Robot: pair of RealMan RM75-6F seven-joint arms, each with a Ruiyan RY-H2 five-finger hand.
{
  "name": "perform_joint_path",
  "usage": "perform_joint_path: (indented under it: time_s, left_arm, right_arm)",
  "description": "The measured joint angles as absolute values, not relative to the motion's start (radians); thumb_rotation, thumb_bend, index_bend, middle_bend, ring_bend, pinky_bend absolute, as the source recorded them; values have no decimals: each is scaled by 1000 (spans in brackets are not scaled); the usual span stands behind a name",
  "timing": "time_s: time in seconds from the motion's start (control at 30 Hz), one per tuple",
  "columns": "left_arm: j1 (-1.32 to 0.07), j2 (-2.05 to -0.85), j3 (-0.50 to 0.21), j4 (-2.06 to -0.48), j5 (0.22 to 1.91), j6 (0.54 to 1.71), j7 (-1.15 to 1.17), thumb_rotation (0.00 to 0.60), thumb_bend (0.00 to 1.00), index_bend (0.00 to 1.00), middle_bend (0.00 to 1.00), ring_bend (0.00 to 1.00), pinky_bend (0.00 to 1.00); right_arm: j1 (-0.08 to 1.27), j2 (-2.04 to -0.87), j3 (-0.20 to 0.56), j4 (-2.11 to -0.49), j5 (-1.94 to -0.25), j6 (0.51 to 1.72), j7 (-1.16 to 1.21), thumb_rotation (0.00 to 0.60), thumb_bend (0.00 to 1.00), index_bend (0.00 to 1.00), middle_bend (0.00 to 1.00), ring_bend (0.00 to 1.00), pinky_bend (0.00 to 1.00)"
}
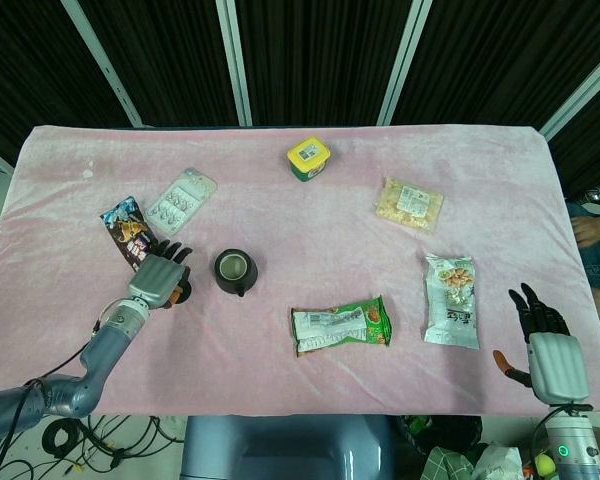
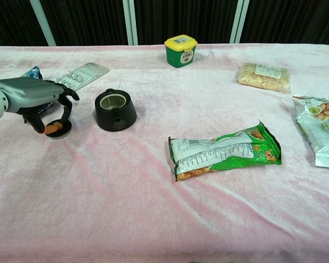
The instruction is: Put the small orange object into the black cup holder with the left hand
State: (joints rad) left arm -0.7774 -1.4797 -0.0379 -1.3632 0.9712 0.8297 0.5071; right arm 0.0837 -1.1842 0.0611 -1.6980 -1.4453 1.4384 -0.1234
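The small orange object point(image 2: 55, 129), round with a dark rim, lies low on the pink cloth left of the black cup holder point(image 2: 115, 109). My left hand point(image 2: 30, 93) reaches over it from the left, with fingers curled down around it and pinching it. From the head view the left hand point(image 1: 158, 280) covers most of the object, and the cup holder point(image 1: 233, 270) stands a short gap to its right with its mouth up. My right hand point(image 1: 548, 348) hovers at the table's near right edge, fingers spread, holding nothing.
A green snack bag point(image 2: 225, 149) lies mid-table. A yellow-lidded green tub point(image 1: 308, 158) stands at the back. A blister pack point(image 1: 180, 200) and a dark packet point(image 1: 128, 230) lie behind my left hand. Two snack bags point(image 1: 450, 300) point(image 1: 410, 203) lie to the right.
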Motion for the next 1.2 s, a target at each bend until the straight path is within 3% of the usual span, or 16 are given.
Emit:
perform_joint_path:
  time_s: [0.5,0.87,1.2]
  left_arm:
    - [-764,-1419,-86,-1436,1005,890,450,600,460,558,100,0,0]
    - [-849,-1386,-189,-1471,948,807,400,600,460,570,102,0,0]
    - [-934,-1434,-231,-1433,853,764,435,600,460,574,101,0,0]
  right_arm:
    - [82,-1181,61,-1702,-1438,1435,-120,600,161,53,15,133,157]
    - [81,-1181,62,-1705,-1434,1435,-120,600,159,54,15,134,157]
    - [82,-1180,62,-1704,-1431,1432,-118,600,162,55,15,134,157]
